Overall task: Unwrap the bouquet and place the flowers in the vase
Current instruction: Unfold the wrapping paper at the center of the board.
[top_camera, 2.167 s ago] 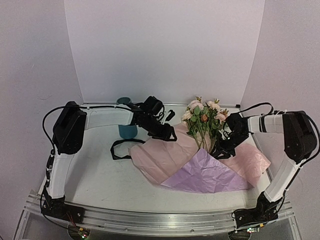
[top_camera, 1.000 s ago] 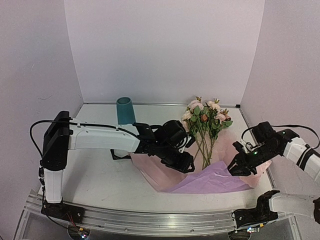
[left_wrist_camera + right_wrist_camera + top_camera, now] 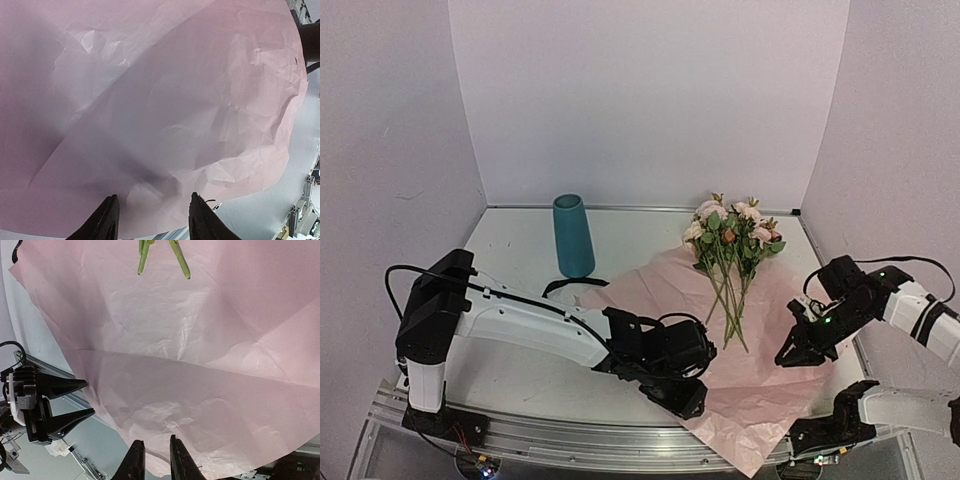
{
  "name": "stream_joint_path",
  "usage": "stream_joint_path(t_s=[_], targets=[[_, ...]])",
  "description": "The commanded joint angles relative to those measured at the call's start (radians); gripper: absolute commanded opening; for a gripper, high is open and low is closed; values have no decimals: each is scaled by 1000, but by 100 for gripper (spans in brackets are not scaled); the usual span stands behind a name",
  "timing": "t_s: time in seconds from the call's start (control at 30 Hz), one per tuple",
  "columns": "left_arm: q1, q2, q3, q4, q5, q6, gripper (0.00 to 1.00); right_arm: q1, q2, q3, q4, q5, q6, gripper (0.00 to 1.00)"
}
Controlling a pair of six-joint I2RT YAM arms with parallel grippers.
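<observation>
The flowers [image 3: 730,235] lie loose on the opened pink paper [image 3: 720,390], heads toward the back wall, stems [image 3: 732,318] pointing to the front. Two green stem ends [image 3: 179,260] show in the right wrist view. The teal vase [image 3: 574,235] stands upright at the back left, empty at its rim. My left gripper [image 3: 686,396] hovers low over the paper's front part, its jaws open over crumpled paper [image 3: 165,125]. At the paper's right edge sits my right gripper [image 3: 790,356], jaws a narrow gap apart above flat paper [image 3: 200,390], with nothing seen pinched.
A black ribbon [image 3: 566,287] lies loose on the white table [image 3: 510,300] in front of the vase. The paper's front corner [image 3: 752,462] hangs over the metal rail [image 3: 570,440] at the near edge. White walls close in the back and sides.
The left gripper has swung from the paper's middle to the near edge. The lilac folded flap has opened out flat toward the front. The right gripper has barely shifted.
</observation>
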Motion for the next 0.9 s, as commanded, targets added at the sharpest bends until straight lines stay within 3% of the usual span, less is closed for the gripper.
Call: stream_joint_path(t_s=[0.0,0.13,0.2,0.3,0.53,0.67,0.87], targets=[[-2,-20,12,-25,-62,-14,48,55,33,-52,45,41,57,19],[3,-45,31,-32,-113,-9,48,124,51,-85,116,62,113,17],[12,-40,53,-33,-103,-8,48,162,62,-105,143,72,142,7],[23,-22,83,-33,-93,-8,47,217,72,-135,182,80,187,0],[39,24,120,-33,-62,-10,44,345,95,-189,279,100,285,0],[41,60,127,-34,-37,-15,36,413,139,-202,333,140,331,0],[43,92,116,-34,-31,-21,28,436,180,-225,377,217,347,0]])
